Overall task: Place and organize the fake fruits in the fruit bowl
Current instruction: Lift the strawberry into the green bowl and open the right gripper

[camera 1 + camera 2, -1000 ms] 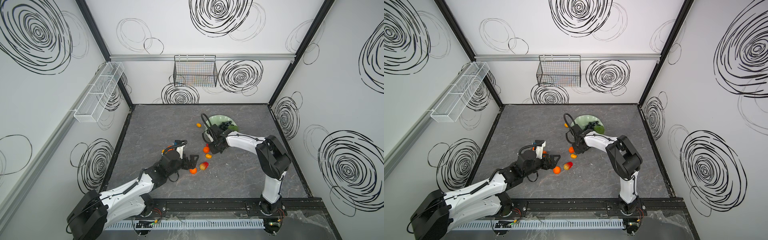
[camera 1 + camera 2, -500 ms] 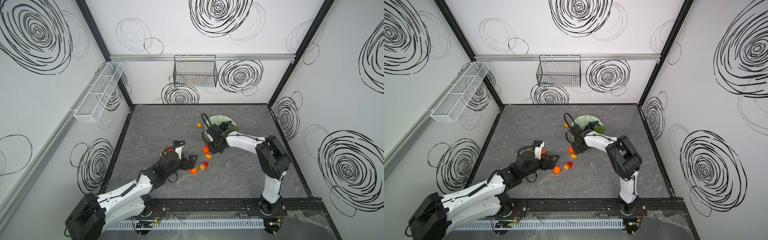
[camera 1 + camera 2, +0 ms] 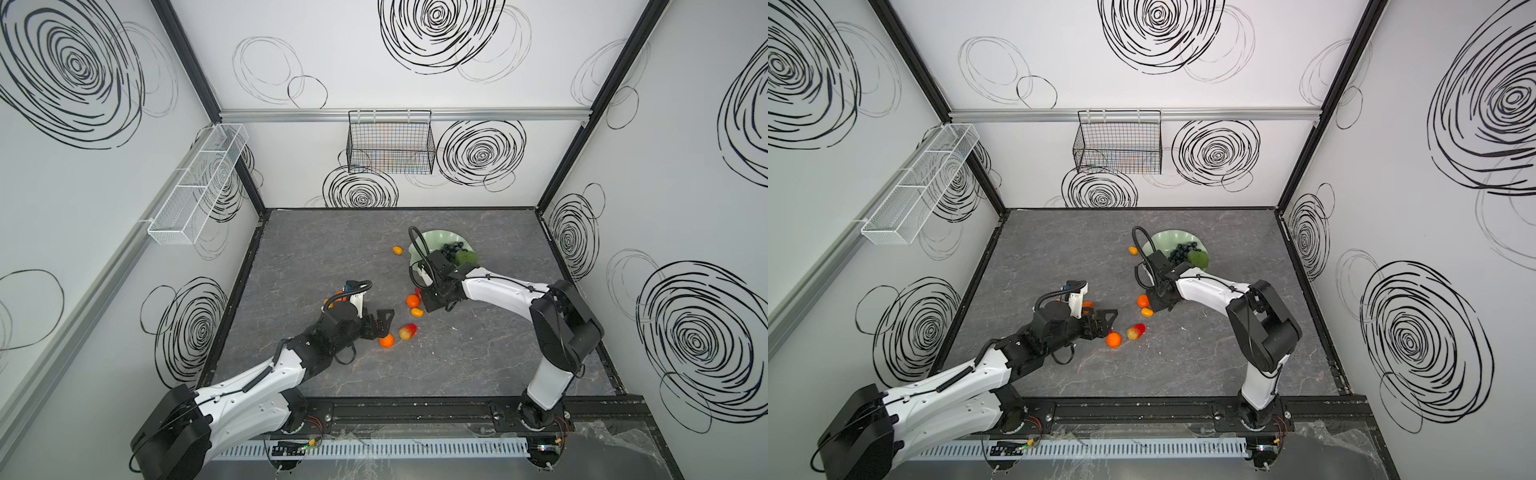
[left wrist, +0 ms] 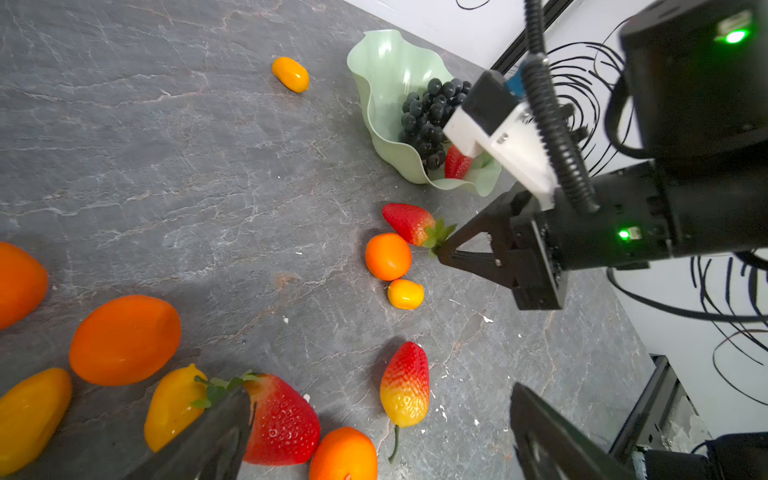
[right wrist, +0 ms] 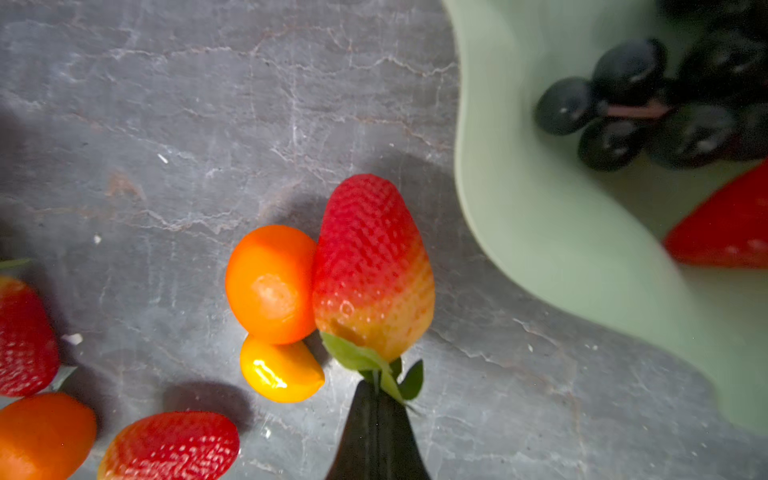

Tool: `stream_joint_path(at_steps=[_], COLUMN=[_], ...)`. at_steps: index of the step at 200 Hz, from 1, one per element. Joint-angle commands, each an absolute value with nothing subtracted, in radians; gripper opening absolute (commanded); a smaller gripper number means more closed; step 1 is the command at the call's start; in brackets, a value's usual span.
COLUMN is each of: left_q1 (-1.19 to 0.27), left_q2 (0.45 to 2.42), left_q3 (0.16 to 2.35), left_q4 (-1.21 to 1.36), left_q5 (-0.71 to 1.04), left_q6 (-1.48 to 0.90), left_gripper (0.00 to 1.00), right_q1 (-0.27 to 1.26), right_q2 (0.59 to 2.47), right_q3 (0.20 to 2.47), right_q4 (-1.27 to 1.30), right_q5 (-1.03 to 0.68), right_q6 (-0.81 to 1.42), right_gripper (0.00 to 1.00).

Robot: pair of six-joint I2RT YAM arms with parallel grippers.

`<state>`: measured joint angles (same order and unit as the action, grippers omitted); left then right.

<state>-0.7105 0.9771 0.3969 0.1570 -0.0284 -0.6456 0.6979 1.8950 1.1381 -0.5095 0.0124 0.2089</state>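
Observation:
The mint-green fruit bowl (image 3: 432, 240) (image 4: 384, 62) stands at the back right and holds a dark grape bunch (image 4: 432, 116) and a strawberry (image 4: 456, 163). My right gripper (image 5: 377, 392) (image 4: 441, 248) is shut on the green leafy top of a red-and-yellow strawberry (image 5: 370, 266) that lies on the table beside a tangerine (image 5: 270, 286) and a kumquat (image 5: 280, 370), just outside the bowl. My left gripper (image 4: 374, 451) (image 3: 381, 328) is open low over a strawberry (image 4: 282, 419), a tangerine (image 4: 343, 455) and a yellowish strawberry (image 4: 405, 386). One kumquat (image 3: 397, 250) lies alone left of the bowl.
More tangerines (image 4: 124, 338) and kumquats (image 4: 29, 415) lie on the grey table near the left gripper, partly hidden under that arm in both top views. A black wire basket (image 3: 390, 145) hangs on the back wall, a white mesh basket (image 3: 199, 183) on the left wall.
The right gripper's jaws have closed on the strawberry's leafy top. The left arm has barely shifted and stays open.

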Motion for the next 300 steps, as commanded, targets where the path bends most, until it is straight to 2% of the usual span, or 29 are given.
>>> stream_joint_path(at_steps=[1,55,104,142,201,300], left_q1=[-0.701,-0.676,-0.673,-0.687,-0.741,-0.749], left_q2=[0.997,1.045,1.144,1.267,1.419,1.423], left_q3=[0.460,0.546,0.649,0.762,0.919,0.924], left_q4=[0.170,0.172,0.180,0.167,0.111,0.093], left_q5=[-0.079,-0.110,-0.135,-0.109,-0.087,-0.086], left_q6=[-0.602,-0.549,-0.532,-0.512,-0.474,-0.469], left_gripper=[0.99,0.99,0.99,0.99,0.99,0.99], right_q1=[0.701,0.684,0.554,0.489,0.412,0.370], right_q2=[1.834,1.684,1.605,1.625,1.718,1.858], right_q3=[1.125,1.084,1.051,1.061,1.115,1.213], right_q4=[-0.489,-0.534,-0.472,-0.436,-0.426,-0.424], right_q5=[0.013,0.031,0.005,0.046,0.041,0.013], right_q6=[0.227,0.238,0.368,0.493,0.518,0.508], right_gripper=[0.01,0.00,0.00,0.00,0.00,0.00])
